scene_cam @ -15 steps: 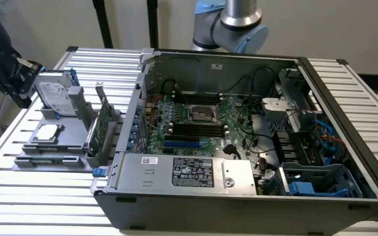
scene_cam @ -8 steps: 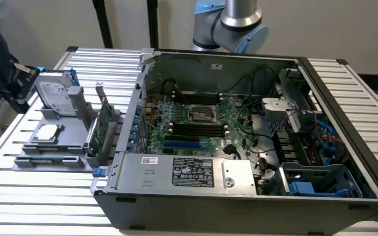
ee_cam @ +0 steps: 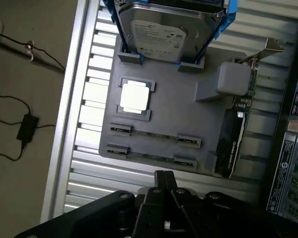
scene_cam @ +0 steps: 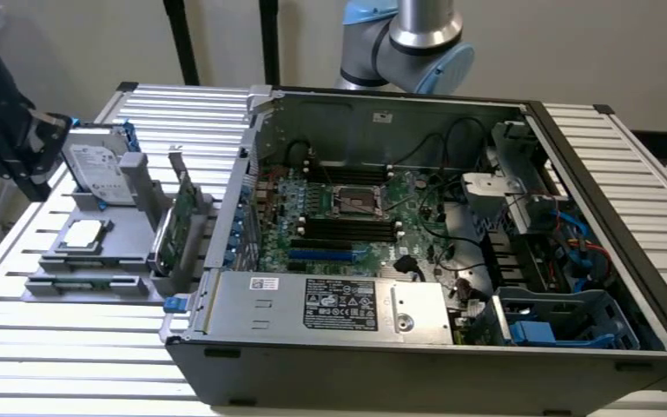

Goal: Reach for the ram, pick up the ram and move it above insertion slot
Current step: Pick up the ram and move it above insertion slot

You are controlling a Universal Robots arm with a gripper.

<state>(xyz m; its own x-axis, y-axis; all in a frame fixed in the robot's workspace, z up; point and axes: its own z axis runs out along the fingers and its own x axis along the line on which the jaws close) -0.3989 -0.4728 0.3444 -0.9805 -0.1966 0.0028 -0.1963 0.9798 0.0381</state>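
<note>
The gripper [ee_cam: 164, 176] is seen closed on nothing, near the ram [ee_cam: 154, 135]. It is judged light, stiff and fragile, best gripped across its flat sides at mid-length.

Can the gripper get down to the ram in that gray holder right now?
Probably yes. The ram sits edge-up in the gray holder with nothing over it, and the expansion card stands off to one side. The gripper hangs clear of it but shut, so it would have to open first.
</note>
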